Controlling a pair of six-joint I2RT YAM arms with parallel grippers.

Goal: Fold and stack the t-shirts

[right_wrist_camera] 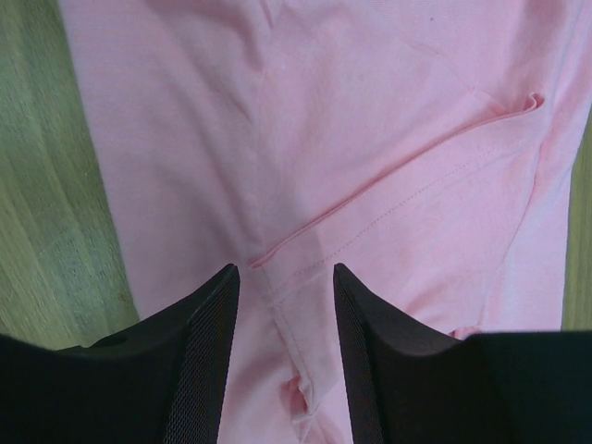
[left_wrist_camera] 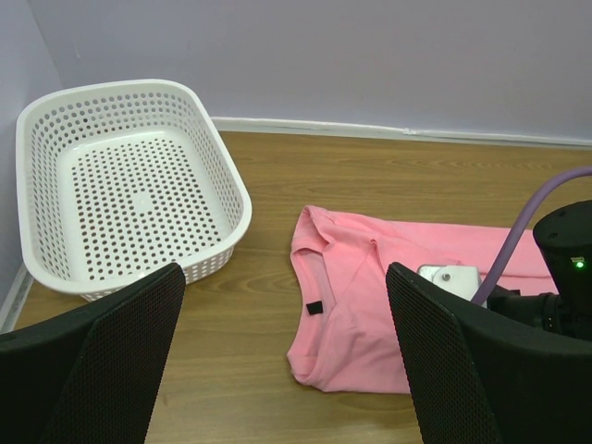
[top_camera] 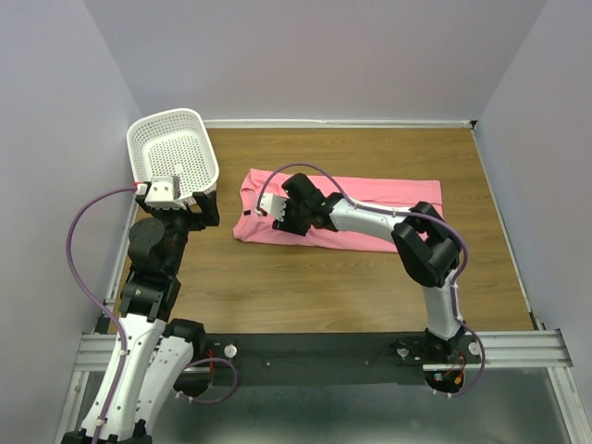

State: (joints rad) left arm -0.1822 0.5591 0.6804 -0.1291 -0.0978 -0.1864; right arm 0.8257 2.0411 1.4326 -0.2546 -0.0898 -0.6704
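So the right claw [right_wrist_camera: 284, 270] sits right over the pink t-shirt [right_wrist_camera: 370, 139], fingers partway apart, with a stitched fold running into the gap below and nothing pinched as far as I can see. The left claw [left_wrist_camera: 284, 277] is spread wide and holding nothing, with the white basket [left_wrist_camera: 139, 203] ahead-left of it and the shirt ahead-right.

pale lilac walls [top_camera: 324, 55] enclose a brown wooden tabletop [top_camera: 324, 287] on three sides, white trim [top_camera: 333, 122] along the back.

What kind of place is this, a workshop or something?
Likely a robot test booth: plain walls box in a wooden table, two arms bolted to its near edge, one pink t-shirt laid out.
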